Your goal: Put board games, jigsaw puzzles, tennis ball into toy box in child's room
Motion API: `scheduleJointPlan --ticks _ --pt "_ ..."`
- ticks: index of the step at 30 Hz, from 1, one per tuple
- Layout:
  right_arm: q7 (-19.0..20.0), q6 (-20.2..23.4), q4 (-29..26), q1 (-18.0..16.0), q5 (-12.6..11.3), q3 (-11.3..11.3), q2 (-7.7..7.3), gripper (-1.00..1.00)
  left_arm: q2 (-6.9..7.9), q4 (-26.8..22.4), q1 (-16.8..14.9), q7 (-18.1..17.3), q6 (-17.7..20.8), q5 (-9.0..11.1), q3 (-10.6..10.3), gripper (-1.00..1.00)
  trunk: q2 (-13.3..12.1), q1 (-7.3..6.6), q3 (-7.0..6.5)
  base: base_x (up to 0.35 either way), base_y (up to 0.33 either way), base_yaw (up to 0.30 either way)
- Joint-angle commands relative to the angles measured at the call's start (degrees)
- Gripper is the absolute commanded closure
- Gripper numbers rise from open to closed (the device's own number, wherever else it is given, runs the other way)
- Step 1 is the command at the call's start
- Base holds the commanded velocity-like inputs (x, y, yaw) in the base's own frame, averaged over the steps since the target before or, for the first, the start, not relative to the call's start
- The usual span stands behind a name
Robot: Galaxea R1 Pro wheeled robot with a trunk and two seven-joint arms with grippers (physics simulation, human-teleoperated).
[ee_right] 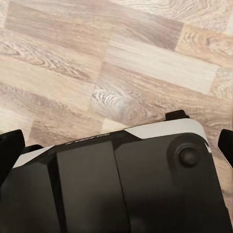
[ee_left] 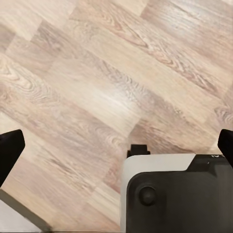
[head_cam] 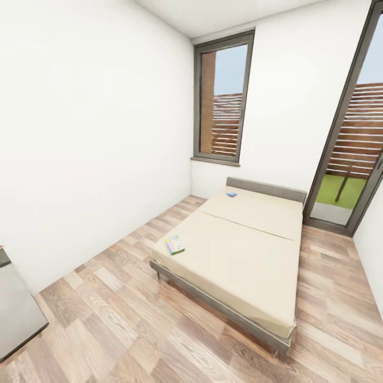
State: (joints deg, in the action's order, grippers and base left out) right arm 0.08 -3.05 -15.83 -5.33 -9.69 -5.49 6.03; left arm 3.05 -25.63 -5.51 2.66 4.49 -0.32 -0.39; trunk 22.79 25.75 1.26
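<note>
two board games lie on the bed (head_cam: 250, 250): a colourful one (head_cam: 174, 244) near its foot corner by the wall side, a blue one (head_cam: 231, 194) up by the headboard. i see open wood floor (head_cam: 106, 319) along both bed sides. left gripper (ee_left: 116, 150) and right gripper (ee_right: 116, 143) hang over floor, fingers spread wide, both empty.

Your bed (head_cam: 250, 250) sits ahead at one o'clock; on it, one board game (head_cam: 174, 244) at its near-left edge, another (head_cam: 231, 194) by the headboard (head_cam: 266, 189). Window (head_cam: 223, 101) at twelve.
</note>
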Motion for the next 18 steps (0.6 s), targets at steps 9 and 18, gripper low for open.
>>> scheduleJointPlan --ticks 9,18 --pt "0.0 -0.2 0.0 0.0 -0.3 -0.2 0.04 -1.0 -0.03 -0.1 0.0 0.2 0.3 0.0 0.0 -1.0 0.1 0.04 0.13 0.0 -0.096 0.292" --pt "0.0 -0.2 0.0 0.0 -0.3 -0.2 0.04 -1.0 -0.06 -0.1 0.0 0.2 -1.4 0.0 0.0 -1.0 0.1 0.04 0.13 0.0 -0.008 0.292"
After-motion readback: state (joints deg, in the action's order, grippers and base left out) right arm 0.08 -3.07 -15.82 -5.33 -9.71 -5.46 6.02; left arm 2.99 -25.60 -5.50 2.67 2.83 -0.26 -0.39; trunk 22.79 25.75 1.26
